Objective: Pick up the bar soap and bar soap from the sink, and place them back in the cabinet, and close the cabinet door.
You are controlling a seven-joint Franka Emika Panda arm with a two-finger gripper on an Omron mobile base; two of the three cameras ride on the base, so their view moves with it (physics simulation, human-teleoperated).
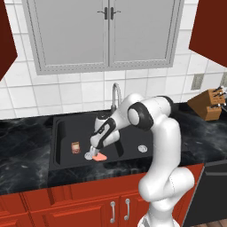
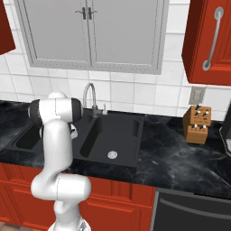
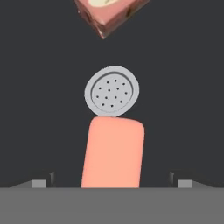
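In the left base view the gripper (image 1: 95, 152) hangs low in the sink's (image 1: 62, 133) left basin, just above the pink bar soap (image 1: 100, 156); the brown bar soap (image 1: 76, 147) lies nearby. In the hand view the fingers (image 3: 39, 183) stand spread, the pink bar between them, touching the drain disc (image 3: 112, 91).

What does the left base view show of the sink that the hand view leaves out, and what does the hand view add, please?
The left base view alone takes in the whole black sink, its curved faucet, the right basin's drain and the gripper lowered into the left basin.

The hand view alone shows the holes in the left basin's drain disc and the pink soap's end overlapping the disc's edge.

Both show the salmon-pink bar soap beside that drain and the brown bar soap lying apart from it.
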